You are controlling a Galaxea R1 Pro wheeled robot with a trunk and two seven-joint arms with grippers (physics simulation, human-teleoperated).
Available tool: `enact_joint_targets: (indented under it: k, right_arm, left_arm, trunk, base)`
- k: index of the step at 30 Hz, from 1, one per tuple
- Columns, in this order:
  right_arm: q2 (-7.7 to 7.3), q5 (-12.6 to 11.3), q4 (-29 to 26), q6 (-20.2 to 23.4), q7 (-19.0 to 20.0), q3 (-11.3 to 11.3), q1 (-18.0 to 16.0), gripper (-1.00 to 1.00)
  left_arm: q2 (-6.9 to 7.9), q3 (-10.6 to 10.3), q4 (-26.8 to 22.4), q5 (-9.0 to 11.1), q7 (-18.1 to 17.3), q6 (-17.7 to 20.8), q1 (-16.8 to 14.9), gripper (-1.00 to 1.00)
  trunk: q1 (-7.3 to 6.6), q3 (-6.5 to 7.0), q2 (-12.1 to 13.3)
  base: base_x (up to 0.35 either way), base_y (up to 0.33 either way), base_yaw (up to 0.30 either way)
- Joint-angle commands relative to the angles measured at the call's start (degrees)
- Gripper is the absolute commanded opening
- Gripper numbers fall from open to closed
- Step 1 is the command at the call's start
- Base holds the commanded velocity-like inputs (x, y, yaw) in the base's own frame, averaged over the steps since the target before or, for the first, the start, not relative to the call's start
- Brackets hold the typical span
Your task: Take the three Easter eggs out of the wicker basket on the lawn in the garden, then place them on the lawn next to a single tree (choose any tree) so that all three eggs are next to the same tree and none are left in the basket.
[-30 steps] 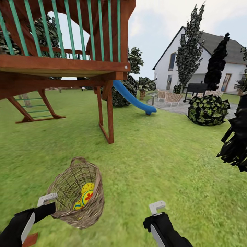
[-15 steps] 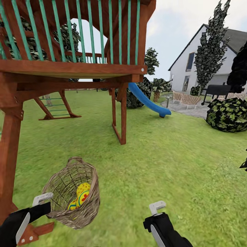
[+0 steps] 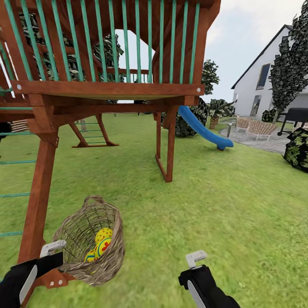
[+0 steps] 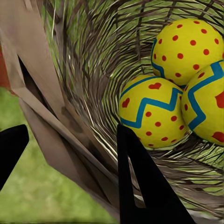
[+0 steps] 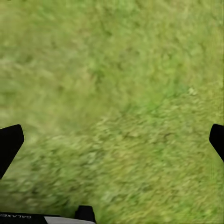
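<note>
the lawn [image 5: 116,107] spreads out below the right hand [image 5: 112,140] as mottled green grass, paler and yellower in some patches, darker in others, and rather blurred. the hand's two dark fingertips [image 5: 10,142] stand wide apart over the grass, one at each side, with nothing between them. a strip of the hand's pale body with small lettering shows just behind them.

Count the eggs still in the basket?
3, all inside the wicker basket gripped by the left gripper: dotted egg farthest in, zigzag egg in the middle, third egg touching both. None on the lawn.
</note>
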Motion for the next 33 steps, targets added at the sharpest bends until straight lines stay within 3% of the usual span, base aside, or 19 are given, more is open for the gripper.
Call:
enact_joint_targets:
  k: [1, 33]
  right_arm:
    - [-0.02, -0.6, -0.1, 0.1, -0.6, 0.1, -0.1, 1.00]
    - [-0.04, -0.6, -0.1, 0.1, -0.6, 0.0, 0.0, 1.00]
  left_arm:
    - [-0.02, 0.2, -0.1, 0.7, -0.2, 0.5, -0.1, -1.00]
    - [0.24, 0.2, 0.0, 0.7, -0.2, 0.6, -0.1, -1.00]
  trunk:
    - [-0.21, 0.12, 0.3]
    - [-7.24, 6.91, 13.2]
  base:
    - [0.000, 0.000, 0.274]
    - [0.000, 0.000, 0.274]
